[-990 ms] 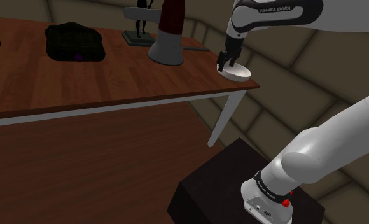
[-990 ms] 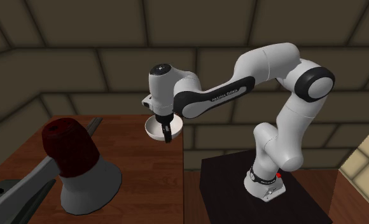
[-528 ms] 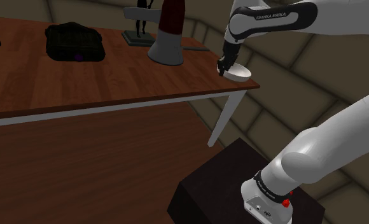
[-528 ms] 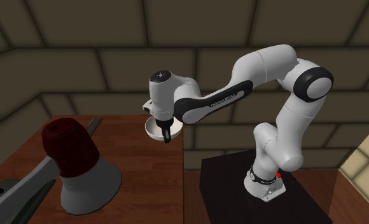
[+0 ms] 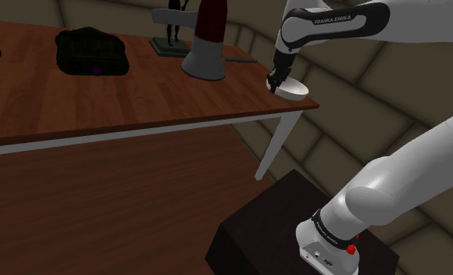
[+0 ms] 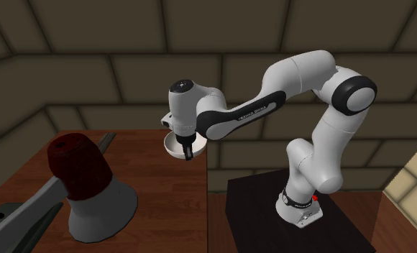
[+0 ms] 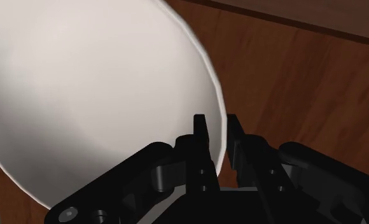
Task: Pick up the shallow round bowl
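Observation:
The shallow round white bowl [image 5: 294,87] rests on the near right corner of the wooden table [image 5: 100,101]. My gripper [image 5: 275,83] is shut on its rim, one finger inside and one outside. In the second exterior view the bowl [image 6: 174,146] sits under the hand, the gripper [image 6: 188,153] pinching its edge over the table corner. In the wrist view the bowl [image 7: 81,95] spreads wide before the gripper [image 7: 217,137], whose fingers [image 7: 201,137] clasp the thin rim.
A white-based object with a dark red top [image 5: 207,43] stands on the table behind the bowl. A dark bag [image 5: 92,52] and a small dark figurine on a base [image 5: 170,39] sit farther back. The black stand [image 5: 295,234] is below the arm.
Over the last second the gripper settled and closed at the bowl's rim, while the bowl stayed where it was; since half a second ago nothing visibly moved.

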